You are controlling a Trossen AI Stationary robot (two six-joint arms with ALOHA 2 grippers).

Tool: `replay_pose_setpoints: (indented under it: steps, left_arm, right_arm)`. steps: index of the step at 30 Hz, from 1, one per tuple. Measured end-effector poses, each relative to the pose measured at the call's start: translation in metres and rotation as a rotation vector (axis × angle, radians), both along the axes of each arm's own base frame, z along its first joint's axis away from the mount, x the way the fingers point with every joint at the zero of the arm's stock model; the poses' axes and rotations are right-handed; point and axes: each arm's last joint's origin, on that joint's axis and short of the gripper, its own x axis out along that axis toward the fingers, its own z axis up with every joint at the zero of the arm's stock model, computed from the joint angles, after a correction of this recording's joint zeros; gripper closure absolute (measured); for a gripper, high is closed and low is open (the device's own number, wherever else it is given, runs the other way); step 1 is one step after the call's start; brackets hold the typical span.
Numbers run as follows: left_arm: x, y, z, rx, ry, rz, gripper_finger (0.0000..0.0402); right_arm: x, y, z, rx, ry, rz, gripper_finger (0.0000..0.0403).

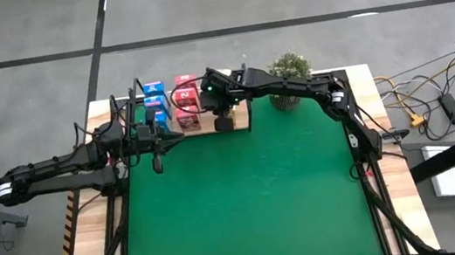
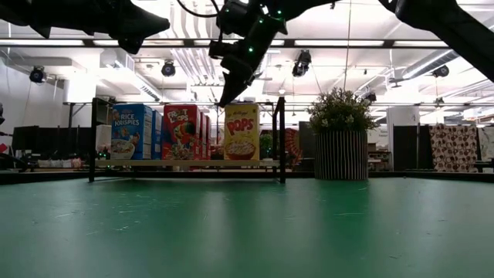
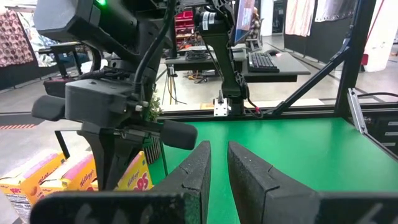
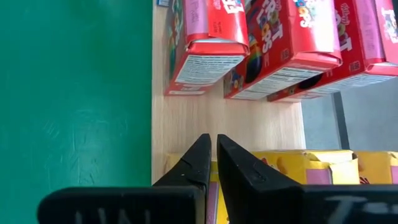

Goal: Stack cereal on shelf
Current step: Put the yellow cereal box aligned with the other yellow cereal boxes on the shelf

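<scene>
Risk: closed right end effector [image 1: 224, 121] hovering low over the yellow boxes [image 4: 311, 165], empty, one bump from toppling the row.
High view: right end effector sat above the front edge of the shelf [image 1: 240, 119] at the desk's [image 1: 255, 203] far side, left end effector [image 1: 158, 163] parked just in front of the shelf's left end, blue boxes [image 1: 155, 102] and pink-red boxes [image 1: 187, 98] lined up on the plank. Low view: Rice Krispies, Froot Loops and Pops boxes stood upright side by side, fingertips hanging just above the Pops box [image 2: 241, 131]; any downward drift likely to knock it over. Left wrist view: own fingers nearly pinched together, nothing held. Right wrist view: fingers shut on nothing, over bare plank between red and yellow rows; labels crisp, cartons undented.
</scene>
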Motion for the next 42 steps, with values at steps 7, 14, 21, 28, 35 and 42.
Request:
replay_pose_setpoints:
  steps: [7, 14, 21, 28, 35, 42]
  left_arm:
    - [0.000, 0.000, 0.000, 0.000, 0.000, 0.000, 0.0365]
    - [0.000, 0.000, 0.000, 0.000, 0.000, 0.000, 0.0365]
    - [0.000, 0.000, 0.000, 0.000, 0.001, 0.000, 0.0365]
    - [0.000, 0.000, 0.000, 0.000, 0.000, 0.000, 0.0365]
    - [0.000, 0.000, 0.000, 0.000, -0.001, 0.000, 0.0365]
    - [0.000, 0.000, 0.000, 0.000, -0.001, 0.000, 0.0365]
  right_arm:
    - [0.000, 0.001, 0.005, -0.007, -0.013, 0.006, 0.0385]
    - [-0.003, 0.017, 0.030, 0.031, -0.023, -0.012, 0.0385]
    - [-0.030, 0.034, 0.032, 0.241, 0.216, -0.088, 0.0385]
    - [-0.034, 0.032, 0.017, 0.197, 0.315, -0.187, 0.0385]
    - [-0.032, 0.021, 0.010, 0.113, 0.312, -0.229, 0.0385]
    - [-0.032, 0.017, 0.010, 0.083, 0.304, -0.234, 0.0385]
